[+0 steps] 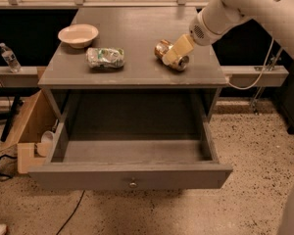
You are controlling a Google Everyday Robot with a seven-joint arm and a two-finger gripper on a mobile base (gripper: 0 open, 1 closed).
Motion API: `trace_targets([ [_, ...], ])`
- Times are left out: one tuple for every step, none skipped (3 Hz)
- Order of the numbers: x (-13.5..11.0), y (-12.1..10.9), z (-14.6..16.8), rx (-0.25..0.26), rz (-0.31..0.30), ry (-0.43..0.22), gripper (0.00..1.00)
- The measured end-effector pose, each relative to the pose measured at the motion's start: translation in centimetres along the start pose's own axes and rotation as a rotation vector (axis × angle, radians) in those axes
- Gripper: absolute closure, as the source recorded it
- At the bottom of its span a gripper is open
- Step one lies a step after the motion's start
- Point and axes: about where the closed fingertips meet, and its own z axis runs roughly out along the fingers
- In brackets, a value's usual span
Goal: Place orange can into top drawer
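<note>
On tabletop [132, 33], hand [169, 58] partly hiding orange can [161, 47], top drawer [132, 176] open below

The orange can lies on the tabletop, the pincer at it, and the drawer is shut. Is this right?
No. The camera view shows the drawer open; the orange can lies on the tabletop, the pincer at it.
</note>
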Motion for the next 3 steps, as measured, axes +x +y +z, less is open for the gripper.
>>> trace_targets([
  [-0.6,0.3,2.4,-0.011,0.011,0.021,0.0],
  [-0.8,0.7,4.4,-0.039,0.008,0.035,0.19],
  [-0.7,1.2,5.9,-0.065,0.002,0.043,0.42],
])
